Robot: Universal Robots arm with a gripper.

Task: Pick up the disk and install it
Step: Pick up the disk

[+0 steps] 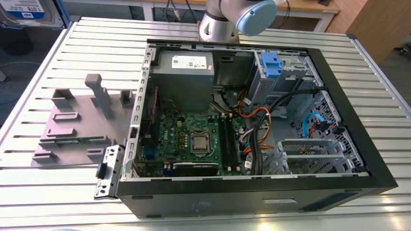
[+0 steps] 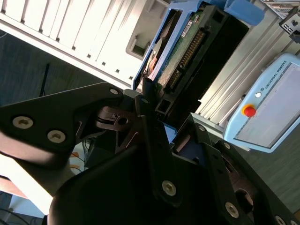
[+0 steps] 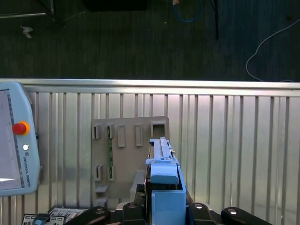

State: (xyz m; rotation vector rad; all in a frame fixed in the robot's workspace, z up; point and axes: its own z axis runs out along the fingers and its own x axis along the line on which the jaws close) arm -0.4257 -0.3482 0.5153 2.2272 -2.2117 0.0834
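A ribbed metal counter [image 1: 96, 43] carries an open black computer case [image 1: 257, 192] lying on its side, its green motherboard [image 1: 192, 139], grey power supply [image 1: 185, 72] and a bay with a blue bracket [image 1: 270, 65] all exposed. The arm [image 1: 237, 19] rises just beyond the case's far wall, a pale blue cap on its joint. On the exterior view's left of the case a grey fixture plate [image 1: 70, 130] lies flat on the counter, with several upright posts and shallow slots. In the first wrist view that plate [image 3: 126, 164] lies below the camera, and a light-blue teach pendant [image 3: 14, 145] with a red button sits off to one side of it. The black gripper [image 2: 164, 110] is closed on the disk [image 2: 187, 51] — its linked fingers [image 2: 145, 117] clamp the near end of the blue carrier frame, and the drive's circuit board and connector row face the second wrist view. In the first wrist view the disk [image 3: 161, 154] stands edge-on out of the gripper [image 3: 164, 206], raised clear above the fixture plate and touching nothing else. In the exterior view the disk [image 1: 26, 12] shows at the upper left corner, label toward the camera, well apart from the case.
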